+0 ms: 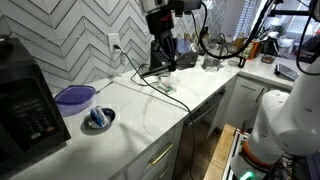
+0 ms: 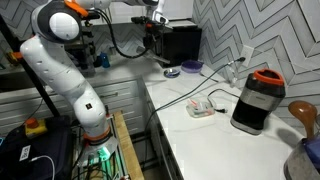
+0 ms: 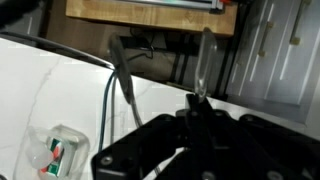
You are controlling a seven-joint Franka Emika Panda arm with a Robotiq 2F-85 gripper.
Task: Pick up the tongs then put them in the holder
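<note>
In the wrist view my gripper [image 3: 198, 102] is shut on the tongs [image 3: 206, 55], a slim silvery strip that sticks out past the fingertips. In both exterior views the gripper [image 1: 164, 52] [image 2: 150, 22] hangs above the white counter, and the tongs show there as a grey strip. The holder [image 2: 306, 160], a shiny steel canister, stands at the near right corner of an exterior view with a wooden spoon [image 2: 300, 114] rising from it. It is far from the gripper.
A black cable [image 3: 118, 80] runs over the counter below the gripper. A clear packet [image 2: 201, 107] [image 3: 58, 150] lies on the counter. A dark jar with an orange rim [image 2: 256, 100], a purple bowl [image 1: 75, 95] and a black box appliance [image 1: 25, 110] also stand there.
</note>
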